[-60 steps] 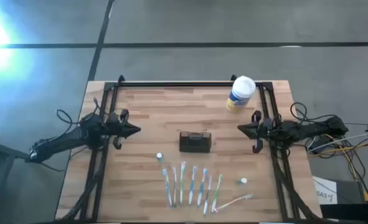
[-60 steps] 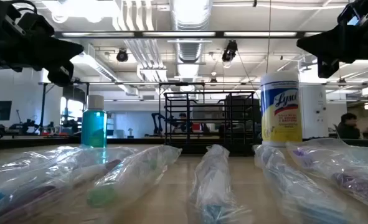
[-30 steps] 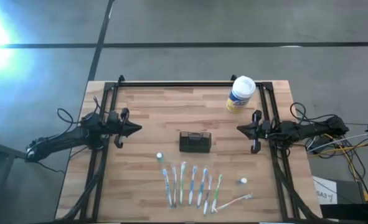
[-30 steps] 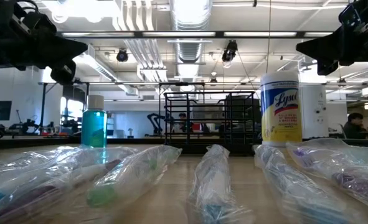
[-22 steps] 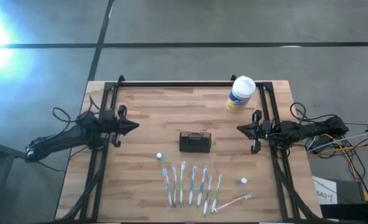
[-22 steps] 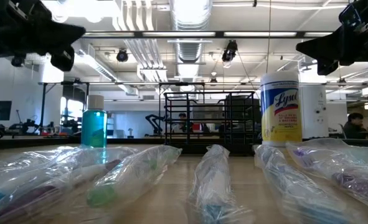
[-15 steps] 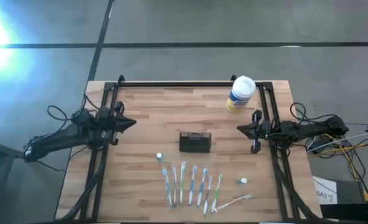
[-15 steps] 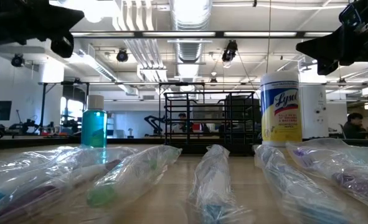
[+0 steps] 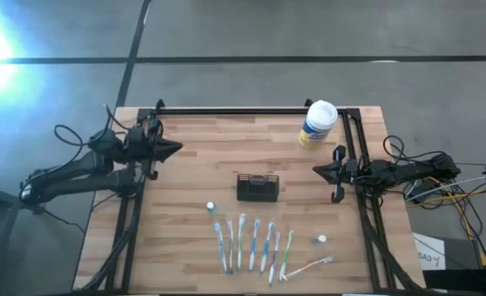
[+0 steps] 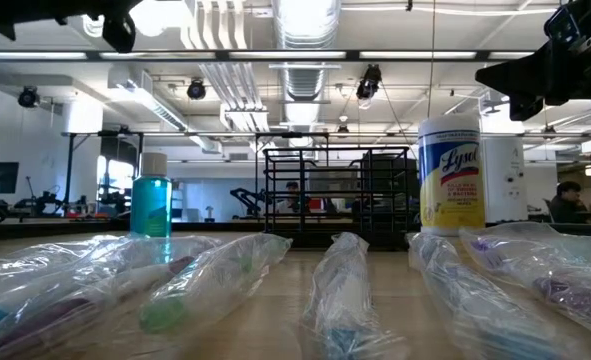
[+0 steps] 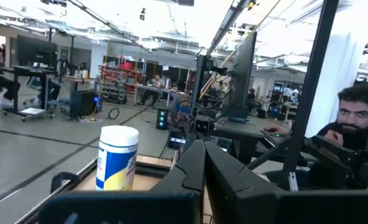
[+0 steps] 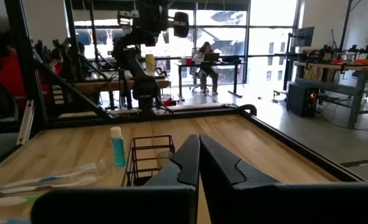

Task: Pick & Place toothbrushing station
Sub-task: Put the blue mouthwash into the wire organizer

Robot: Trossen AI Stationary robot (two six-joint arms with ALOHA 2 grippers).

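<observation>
R wrist only: teal bottle point(image 12: 116, 147) beside toothbrushing station point(image 12: 151, 159).

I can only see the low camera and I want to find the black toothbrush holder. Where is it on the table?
Observer: From above, the toothbrushing station stands mid-table, just behind the row of wrapped toothbrushes that fills your picture, and touches none of them.
Operator: Is one of the robot hands holding it?
Observer: No. Both are shut and empty, well clear of it. The left gripper is near the table's left edge and the right gripper is near its right edge.
</observation>
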